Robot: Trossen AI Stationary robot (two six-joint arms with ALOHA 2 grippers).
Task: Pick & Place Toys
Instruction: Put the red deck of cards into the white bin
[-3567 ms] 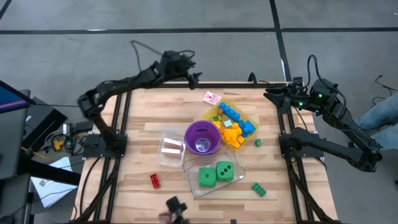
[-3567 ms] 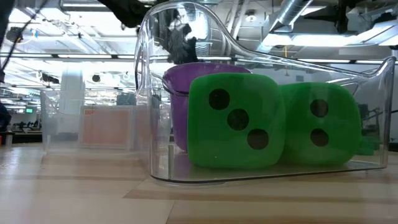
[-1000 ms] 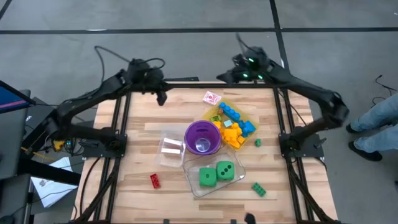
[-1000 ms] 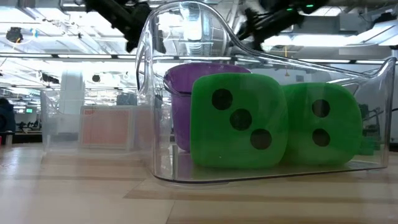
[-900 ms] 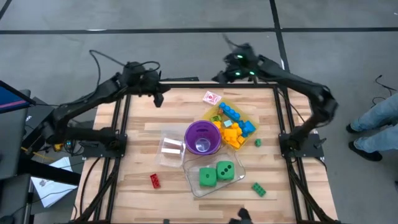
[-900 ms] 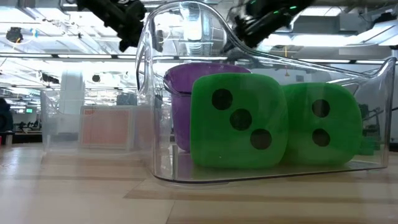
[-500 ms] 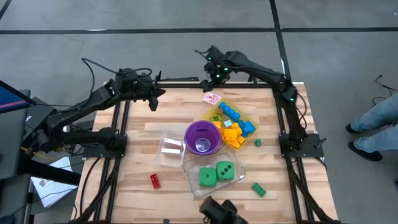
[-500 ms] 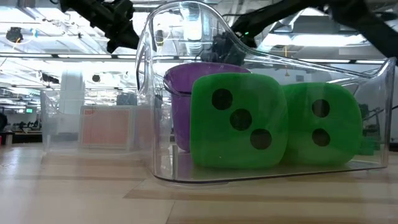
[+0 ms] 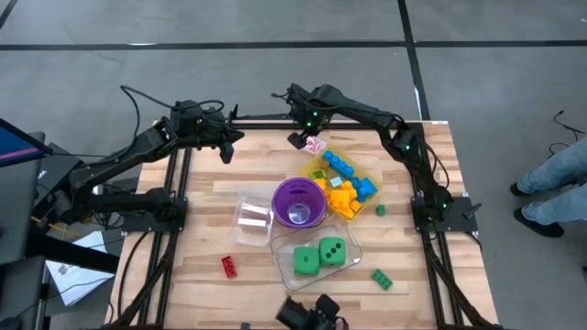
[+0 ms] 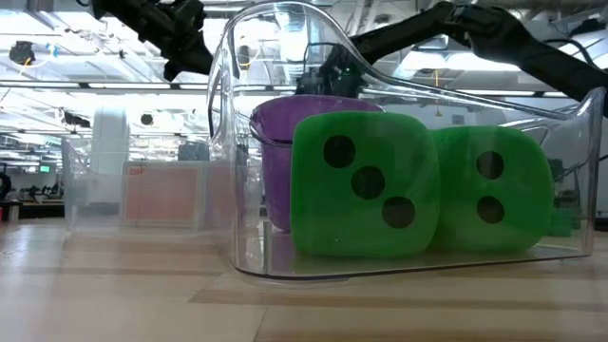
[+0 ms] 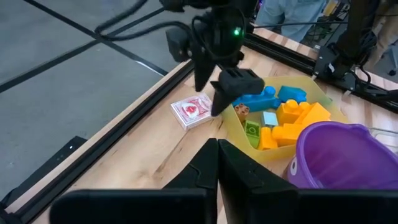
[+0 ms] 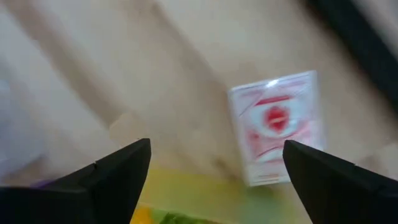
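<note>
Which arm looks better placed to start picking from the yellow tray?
Likely the right: its open right gripper hovers beside the yellow tray. The left gripper is shut, hanging farther off over the table's far-left part.

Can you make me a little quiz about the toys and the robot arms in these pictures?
1. True or false: both green dice sit inside the clear tub.
2. The right end effector hovers by which thing? A) red brick B) red-and-white card C) purple cup
3. Fill in: the blue and orange bricks lie in the ______ tray.

Key: 1 true. 2 B, the card. 3 yellow.
</note>
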